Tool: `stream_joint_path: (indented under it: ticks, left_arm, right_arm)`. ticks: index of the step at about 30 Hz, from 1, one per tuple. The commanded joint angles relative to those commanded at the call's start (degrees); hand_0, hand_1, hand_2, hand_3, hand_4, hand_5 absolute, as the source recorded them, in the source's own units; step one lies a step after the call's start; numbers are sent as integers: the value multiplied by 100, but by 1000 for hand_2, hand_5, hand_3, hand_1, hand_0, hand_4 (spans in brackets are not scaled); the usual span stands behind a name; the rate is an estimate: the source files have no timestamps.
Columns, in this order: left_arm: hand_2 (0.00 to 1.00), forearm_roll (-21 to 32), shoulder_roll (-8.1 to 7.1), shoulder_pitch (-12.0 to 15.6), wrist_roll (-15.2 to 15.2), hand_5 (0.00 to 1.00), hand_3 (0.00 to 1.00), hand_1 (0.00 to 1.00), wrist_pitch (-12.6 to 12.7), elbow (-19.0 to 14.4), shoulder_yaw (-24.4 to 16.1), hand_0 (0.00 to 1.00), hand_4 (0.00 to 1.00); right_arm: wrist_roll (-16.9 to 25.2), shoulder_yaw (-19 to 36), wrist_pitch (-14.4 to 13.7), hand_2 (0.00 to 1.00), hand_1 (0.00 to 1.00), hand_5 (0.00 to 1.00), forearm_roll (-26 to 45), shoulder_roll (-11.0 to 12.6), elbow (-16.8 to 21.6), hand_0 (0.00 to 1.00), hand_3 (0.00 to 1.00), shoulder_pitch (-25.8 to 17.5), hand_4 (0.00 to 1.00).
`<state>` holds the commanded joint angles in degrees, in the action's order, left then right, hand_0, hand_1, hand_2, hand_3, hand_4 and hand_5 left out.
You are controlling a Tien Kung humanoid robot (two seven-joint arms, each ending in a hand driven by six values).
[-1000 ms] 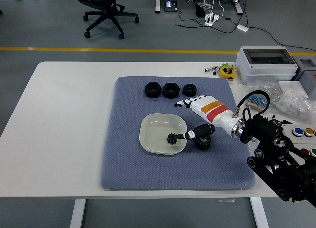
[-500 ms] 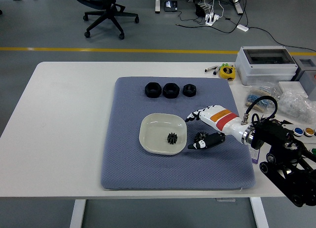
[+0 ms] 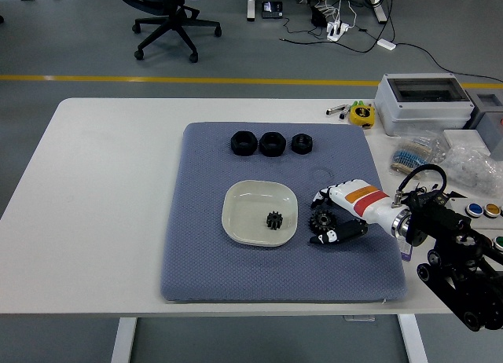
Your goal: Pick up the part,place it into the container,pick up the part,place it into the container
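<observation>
One gear part point(image 3: 273, 220) lies in the white dish point(image 3: 240, 207) at the mat's centre. At the dish's 3 o'clock, the right hand point(image 3: 336, 218) curls loosely around the second gear point(image 3: 320, 220), positioned for grasping; closure not yet evident.

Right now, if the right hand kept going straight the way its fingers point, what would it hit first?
The right hand points left across the gray mat. The black gear lies right at its fingertips, so it would probably meet that first, then the white dish beyond. The hand's height over the gear is unclear.
</observation>
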<state>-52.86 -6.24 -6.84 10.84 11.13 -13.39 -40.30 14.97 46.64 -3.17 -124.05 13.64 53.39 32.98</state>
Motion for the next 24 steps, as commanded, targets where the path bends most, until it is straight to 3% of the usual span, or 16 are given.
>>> stream_joint_path:
  ticks: [1,6,7,12,13,19,20,24]
  left_arm:
    - [698,10,-1,-1,-1,606,570,680,2,0,4,689,646]
    - [698,34,-2,-5,-7,606,570,680,7,1,14,689,646]
    - [698,38,-3,-4,-9,606,570,680,7,1,17,689,647]
    - [698,23,-1,-4,-5,606,570,680,4,0,11,689,647]
    - [697,22,-1,-4,-4,606,570,680,4,0,11,689,646]
    - [697,-5,5,0,2,606,570,680,3,1,-6,689,646]
    - [698,-9,5,3,3,606,570,680,3,2,-6,689,646]
    - [698,-36,9,8,9,606,570,680,-1,1,-21,689,646]
  right_arm:
    - [-2,-2,-6,582,528,569,-5,2,-15,523,523,-1,973]
    - [10,-7,-69,582,528,569,-60,-4,-73,523,523,1,973]
    - [17,-14,-85,491,414,475,-72,-8,-80,348,490,2,870]
    - [50,-83,-154,491,414,475,-86,-26,-116,348,490,3,870]
    - [56,-99,-172,447,311,463,-86,-27,-125,195,469,4,843]
    - [80,-141,-283,447,311,463,-87,-11,-152,195,469,3,843]
    - [91,-144,-323,341,180,400,-69,-8,-151,77,425,0,858]
    - [159,-165,-484,341,180,400,42,-8,-149,77,425,-9,858]
